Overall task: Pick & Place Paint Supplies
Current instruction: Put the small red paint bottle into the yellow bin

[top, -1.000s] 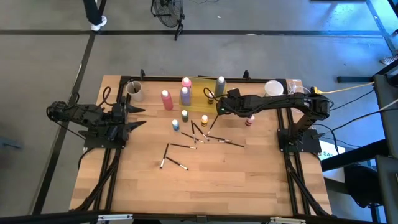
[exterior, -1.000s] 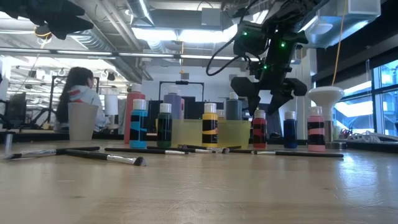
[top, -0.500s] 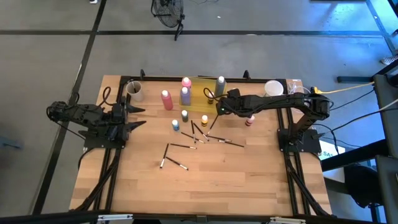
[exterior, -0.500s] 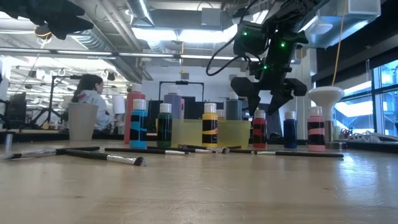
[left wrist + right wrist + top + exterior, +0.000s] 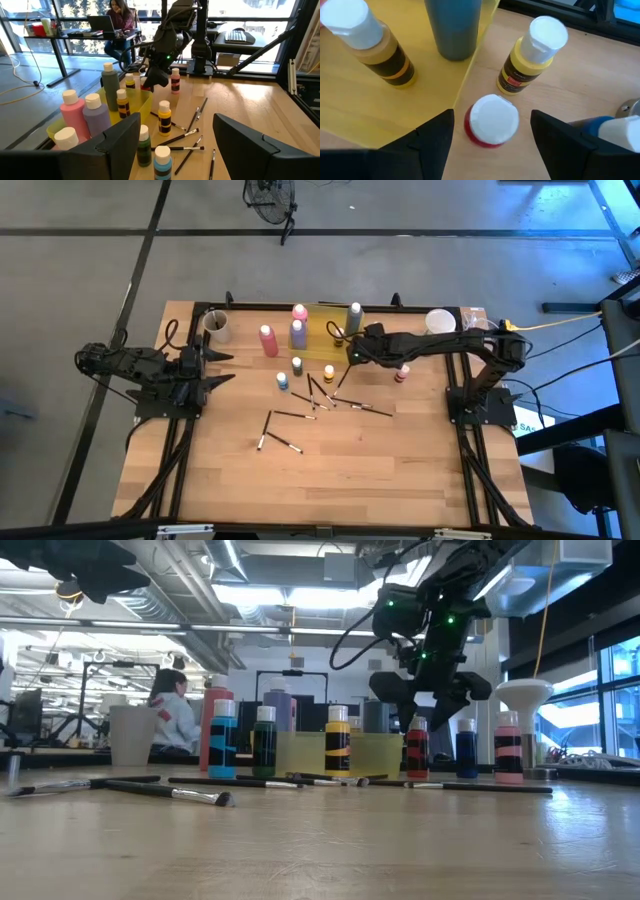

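A small red bottle with a white cap [image 5: 492,120] stands upright on the table just outside the yellow tray's [image 5: 380,110] corner. My right gripper [image 5: 491,117] hangs open over it, pointing steeply down, one finger on either side of the cap and apart from it; the low view shows the gripper [image 5: 422,705] above the bottle [image 5: 417,748]. A yellow bottle [image 5: 532,55] stands beside it. An orange bottle [image 5: 370,45] and the grey squeeze bottle [image 5: 455,25] stand in the tray. My left gripper [image 5: 222,368] waits open at the table's left.
Pink [image 5: 267,340] and purple [image 5: 298,333] squeeze bottles stand in the left end of the tray [image 5: 325,325]. Small bottles [image 5: 297,365] [image 5: 282,381] [image 5: 329,372] [image 5: 402,373] and several brushes [image 5: 320,395] [image 5: 280,442] lie mid-table. Pale cups [image 5: 216,325] [image 5: 440,322] stand at the far corners.
My right gripper has sunk a little toward the red bottle and stays open. The bottles and brushes have kept their places.
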Robot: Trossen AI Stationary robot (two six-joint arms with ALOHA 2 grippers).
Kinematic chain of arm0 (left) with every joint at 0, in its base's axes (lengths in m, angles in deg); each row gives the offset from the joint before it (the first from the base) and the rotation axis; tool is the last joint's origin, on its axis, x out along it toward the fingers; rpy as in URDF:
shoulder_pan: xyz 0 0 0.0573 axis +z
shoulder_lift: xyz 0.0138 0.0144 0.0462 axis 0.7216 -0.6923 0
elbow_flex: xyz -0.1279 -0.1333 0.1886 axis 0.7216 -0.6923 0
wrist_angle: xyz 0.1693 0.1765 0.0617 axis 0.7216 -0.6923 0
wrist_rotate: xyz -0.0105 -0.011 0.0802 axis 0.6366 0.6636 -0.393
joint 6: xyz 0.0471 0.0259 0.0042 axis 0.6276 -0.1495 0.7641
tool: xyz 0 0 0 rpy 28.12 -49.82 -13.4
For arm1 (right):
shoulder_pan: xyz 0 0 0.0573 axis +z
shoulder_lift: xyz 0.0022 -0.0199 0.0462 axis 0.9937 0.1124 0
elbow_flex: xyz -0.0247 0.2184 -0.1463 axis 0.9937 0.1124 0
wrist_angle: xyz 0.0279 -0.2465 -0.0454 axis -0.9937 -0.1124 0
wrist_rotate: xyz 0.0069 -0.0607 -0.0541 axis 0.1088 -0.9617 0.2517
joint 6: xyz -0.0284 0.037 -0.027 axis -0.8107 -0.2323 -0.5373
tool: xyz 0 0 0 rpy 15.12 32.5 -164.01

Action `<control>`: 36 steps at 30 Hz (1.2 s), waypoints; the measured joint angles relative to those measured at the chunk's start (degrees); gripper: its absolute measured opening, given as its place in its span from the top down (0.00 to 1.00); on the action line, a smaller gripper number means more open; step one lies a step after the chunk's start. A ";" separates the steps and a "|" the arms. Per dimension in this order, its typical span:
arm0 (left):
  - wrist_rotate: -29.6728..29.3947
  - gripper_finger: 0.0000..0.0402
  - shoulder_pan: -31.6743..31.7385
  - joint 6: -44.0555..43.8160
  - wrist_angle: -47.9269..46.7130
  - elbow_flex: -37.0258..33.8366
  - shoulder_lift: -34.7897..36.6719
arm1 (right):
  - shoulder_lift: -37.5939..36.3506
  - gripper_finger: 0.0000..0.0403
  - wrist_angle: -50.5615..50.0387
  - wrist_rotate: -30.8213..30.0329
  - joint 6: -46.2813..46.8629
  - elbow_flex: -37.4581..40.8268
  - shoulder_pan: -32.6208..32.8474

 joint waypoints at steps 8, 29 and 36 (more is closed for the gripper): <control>0.00 0.39 0.00 0.00 -0.02 0.00 -0.01 | 0.64 0.35 0.88 0.66 -1.17 0.00 -0.35; 0.00 0.39 0.00 0.00 0.00 0.00 -0.02 | 0.66 0.54 1.04 1.16 -1.41 0.00 -0.35; 0.00 0.39 0.01 0.00 -0.02 0.00 -0.02 | 0.64 0.66 1.06 1.64 -2.86 -0.04 -0.38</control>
